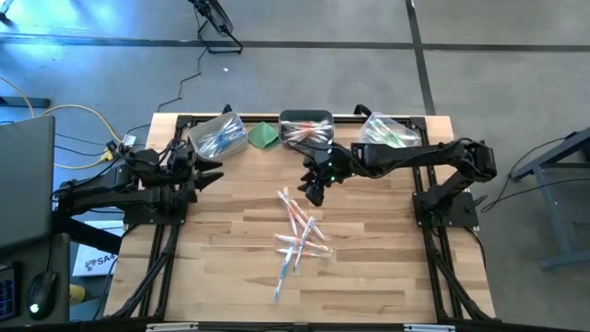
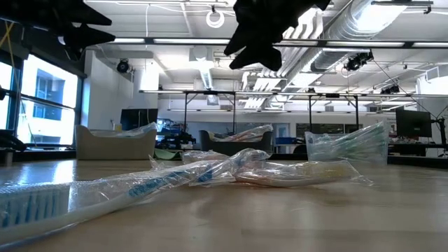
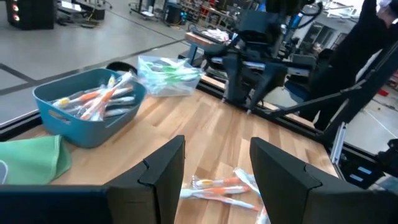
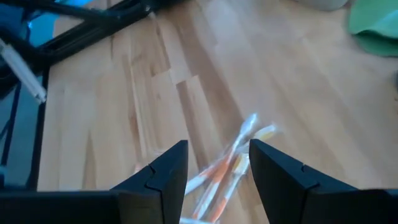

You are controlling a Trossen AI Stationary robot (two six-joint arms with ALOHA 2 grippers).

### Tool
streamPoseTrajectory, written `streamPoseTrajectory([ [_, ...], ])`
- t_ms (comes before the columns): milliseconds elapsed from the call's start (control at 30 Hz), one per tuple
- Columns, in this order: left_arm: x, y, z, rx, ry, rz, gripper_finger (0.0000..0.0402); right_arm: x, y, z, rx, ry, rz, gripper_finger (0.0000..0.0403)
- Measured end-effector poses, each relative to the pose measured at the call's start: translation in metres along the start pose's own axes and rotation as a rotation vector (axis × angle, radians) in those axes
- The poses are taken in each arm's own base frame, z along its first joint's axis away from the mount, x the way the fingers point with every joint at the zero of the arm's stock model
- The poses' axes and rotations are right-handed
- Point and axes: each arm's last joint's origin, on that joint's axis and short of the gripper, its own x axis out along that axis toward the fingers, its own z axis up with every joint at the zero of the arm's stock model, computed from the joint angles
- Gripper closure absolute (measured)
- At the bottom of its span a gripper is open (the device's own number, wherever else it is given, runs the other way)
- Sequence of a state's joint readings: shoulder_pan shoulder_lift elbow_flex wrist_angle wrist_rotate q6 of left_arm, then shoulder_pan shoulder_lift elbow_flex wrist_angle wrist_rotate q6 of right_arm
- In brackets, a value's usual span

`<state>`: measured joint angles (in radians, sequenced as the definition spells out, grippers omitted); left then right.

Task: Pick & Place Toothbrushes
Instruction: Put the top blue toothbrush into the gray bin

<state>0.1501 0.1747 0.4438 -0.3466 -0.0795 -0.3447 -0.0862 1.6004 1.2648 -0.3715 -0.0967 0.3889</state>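
Note:
Several wrapped toothbrushes lie in a loose heap on the middle of the wooden table, with orange and blue parts showing through clear wrappers. My right gripper hangs open above the table, just to the far side of the heap and tilted down toward it. Its wrist view shows orange toothbrushes on the wood beyond its fingers, untouched. My left gripper waits open and level at the table's left side. Past its fingers the far end of the heap can be seen.
Three bins stand along the far edge: one with blue brushes, one with orange brushes, one with green brushes. A folded green cloth lies between the first two. Bare wood lies to the near side of the heap.

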Motion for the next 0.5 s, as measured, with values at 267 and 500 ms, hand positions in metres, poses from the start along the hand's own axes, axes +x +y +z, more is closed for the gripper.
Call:
streamPoseTrajectory([
  [267,0.002,0.0,-0.001,-0.025,0.012,0.004,0.0223,0.019,0.024,-0.026,-0.098,0.135,0.02,0.0239],
  [500,0.002,0.0,-0.001,0.003,0.014,0.004,0.0223,0.026,0.032,-0.048,-0.371,0.3,0.051,0.0239],
])
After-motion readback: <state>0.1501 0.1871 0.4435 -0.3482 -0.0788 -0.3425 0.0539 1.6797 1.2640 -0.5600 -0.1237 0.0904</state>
